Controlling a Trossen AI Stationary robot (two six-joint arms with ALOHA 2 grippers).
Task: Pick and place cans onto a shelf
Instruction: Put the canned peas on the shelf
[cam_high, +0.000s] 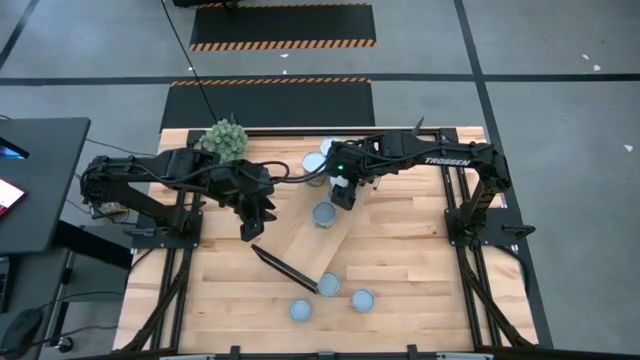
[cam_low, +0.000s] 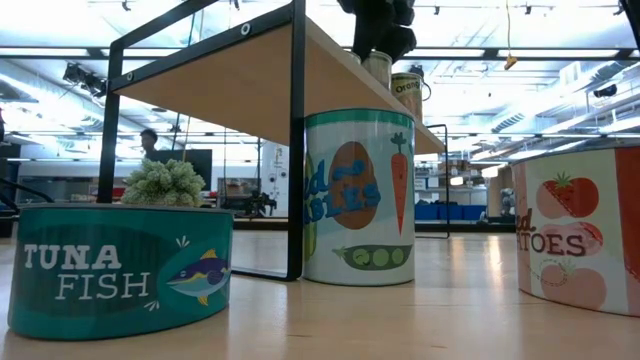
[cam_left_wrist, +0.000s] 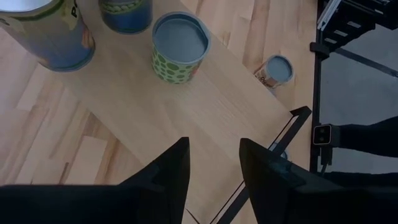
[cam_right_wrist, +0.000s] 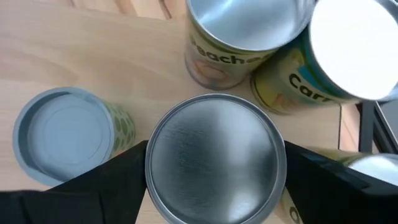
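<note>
The shelf (cam_high: 300, 240) is a light-wood board on dark legs, lying slantwise at mid-table. My right gripper (cam_high: 342, 192) is over its far part, shut on a silver-topped can (cam_right_wrist: 214, 155). It also shows at the top of the low view (cam_low: 380, 25). A green-dotted can (cam_high: 323, 214) and three more cans (cam_high: 313, 163) stand on the shelf. Three cans (cam_high: 329, 285) stand on the table near the shelf's near end. My left gripper (cam_high: 250, 225) is open and empty, just left of the shelf. My right gripper pinches the can between its two fingers, one on each opposite side of the wall just below the top rim (cam_right_wrist: 149, 163). The fingers come from above, pointing down. The can is upright (cam_low: 378, 66); whether its base rests on the shelf I cannot tell.
A green bushy plant (cam_high: 224, 138) stands at the far left of the table. A peaches can (cam_right_wrist: 239, 37) and a carrots can (cam_right_wrist: 336, 56) stand close beyond the held can. In the low view, a tuna can (cam_low: 120, 265) and two tall cans (cam_low: 358, 195) stand near the front.
</note>
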